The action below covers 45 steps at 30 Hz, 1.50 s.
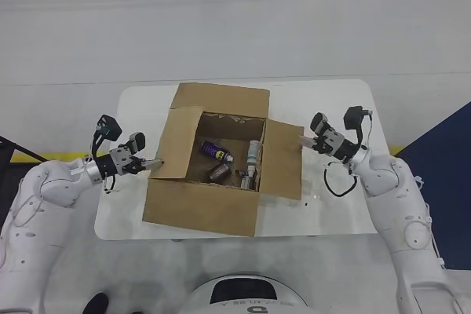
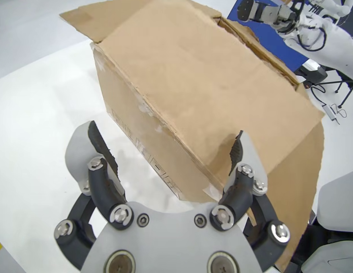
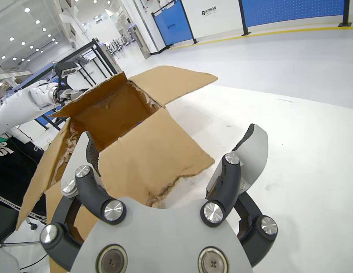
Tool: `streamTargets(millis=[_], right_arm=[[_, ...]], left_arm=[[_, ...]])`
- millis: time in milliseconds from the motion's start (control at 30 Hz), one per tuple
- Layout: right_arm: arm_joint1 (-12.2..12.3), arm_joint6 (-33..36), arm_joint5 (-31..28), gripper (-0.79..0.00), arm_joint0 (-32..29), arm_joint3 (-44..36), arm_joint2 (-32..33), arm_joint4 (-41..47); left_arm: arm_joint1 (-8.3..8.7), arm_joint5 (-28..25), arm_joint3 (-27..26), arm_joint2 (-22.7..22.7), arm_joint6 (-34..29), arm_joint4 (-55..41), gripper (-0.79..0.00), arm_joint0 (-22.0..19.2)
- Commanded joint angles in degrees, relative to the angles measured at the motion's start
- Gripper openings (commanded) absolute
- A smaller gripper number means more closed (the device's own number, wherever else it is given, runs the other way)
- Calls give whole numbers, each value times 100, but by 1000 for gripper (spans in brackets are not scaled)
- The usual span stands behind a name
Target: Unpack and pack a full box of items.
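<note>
An open cardboard box (image 1: 204,206) stands mid-table with all flaps spread. Inside lie a purple can (image 1: 217,149), a white bottle (image 1: 253,151) and dark items (image 1: 220,173). My left gripper (image 1: 151,163) is open at the box's left flap. In the left wrist view the left gripper (image 2: 167,146) has the edge of the box flap (image 2: 193,72) running in between its fingers. My right gripper (image 1: 304,141) is open at the right flap. In the right wrist view the right gripper (image 3: 170,143) straddles the torn flap (image 3: 153,149), both fingers in plain view.
The white table (image 1: 133,118) has bare strips on both sides of the box and behind it. The front flap reaches close to the near edge. A blue partition (image 1: 455,173) stands off the table's right side, a dark frame (image 1: 0,157) off its left.
</note>
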Motion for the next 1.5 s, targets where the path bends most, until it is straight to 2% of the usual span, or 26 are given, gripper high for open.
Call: streamTargets(millis=[0,100,200,300,533,700,900,1133,1300,1467], right_arm=[[46,263,-345,0,-38,128,-46,-81],[118,1055,-345,0,174,514,-199,155],[149,1706,-345,0,374,503,-612,655],[223,1972,-345,0,391,162,-935,1349],[517,2409,-345,0,285,-692,-1121,2959],[573,2799,-345,0,542,-807,-1424,3845],[430,2920,-345,0,1181,-704,-2452,3582],[101,2783,-197,0,2024,200,-3568,3066],[-64,2208,-117,0,2267,507,-3778,2589],[-34,1514,-345,0,2142,408,-3518,2386]], left_arm=[[-9,-29,48,76,117,102,0,-16],[-10,-53,103,129,219,172,0,-50],[-6,-72,127,159,296,190,0,-78],[2,-87,140,180,334,200,0,-95],[16,-71,111,238,438,279,0,-79],[15,-44,121,313,529,249,0,-69],[6,-13,126,400,691,92,0,-36],[37,97,126,226,918,-55,0,71],[61,239,158,62,1061,-86,0,141],[84,232,157,-32,1086,-146,0,189]])
